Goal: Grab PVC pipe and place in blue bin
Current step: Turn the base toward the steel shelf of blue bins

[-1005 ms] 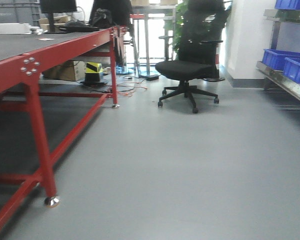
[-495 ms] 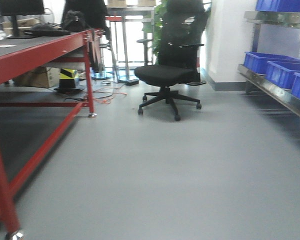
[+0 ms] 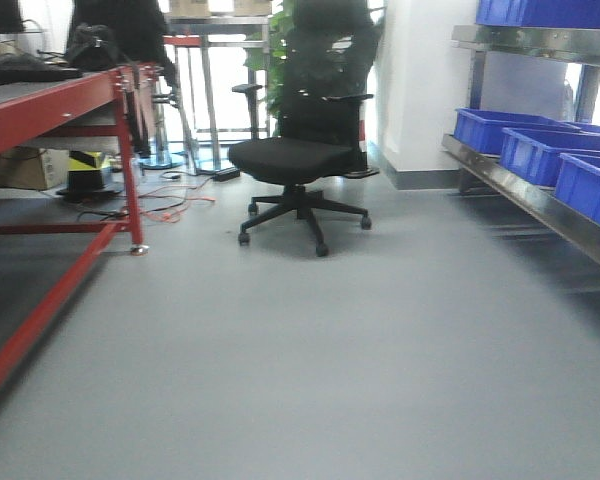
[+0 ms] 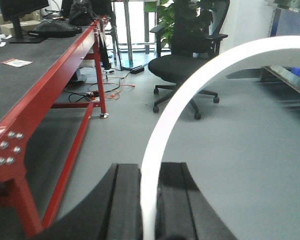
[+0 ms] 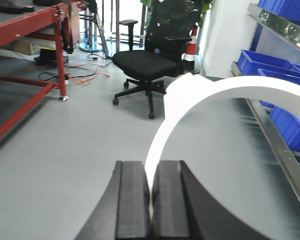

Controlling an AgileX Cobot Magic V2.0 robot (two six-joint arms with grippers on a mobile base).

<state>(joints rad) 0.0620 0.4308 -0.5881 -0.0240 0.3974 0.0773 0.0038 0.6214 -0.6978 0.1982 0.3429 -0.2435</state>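
Front view: office chair (image 3: 295, 165) at 12 o'clock; red table (image 3: 50, 100) at 9 o'clock; blue bins (image 3: 535, 150) at 3 o'clock
Left wrist: left gripper (image 4: 149, 200) clamped on white PVC pipe (image 4: 152, 155); pipe arcs up toward 2 o'clock
Right wrist: right gripper (image 5: 151, 200) clamped on PVC pipe (image 5: 185, 97), arcing toward 2 o'clock; blue bins (image 5: 270, 62) at 2 o'clock
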